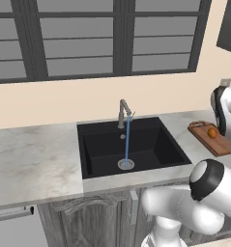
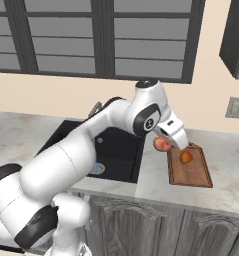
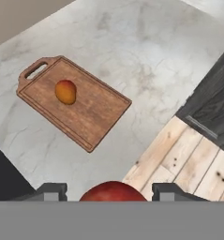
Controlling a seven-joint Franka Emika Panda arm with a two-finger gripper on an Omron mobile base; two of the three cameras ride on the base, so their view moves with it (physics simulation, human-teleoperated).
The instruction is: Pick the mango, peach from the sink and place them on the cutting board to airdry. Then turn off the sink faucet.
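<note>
hand view shows my gripper point(image 3: 111, 191) pinching the peach point(image 3: 113, 191) between its two dark tips, up in the air over the counter point(image 3: 132, 42). from the right base view i hold the peach point(image 2: 162, 144) just beside the near left corner of the board point(image 2: 191, 172), not yet over it. the mango point(image 3: 65, 91) lies on the board point(image 3: 92, 112), toward its handle end. water runs from the faucet point(image 1: 123, 112) down to the drain of the sink point(image 1: 155, 144).
</note>
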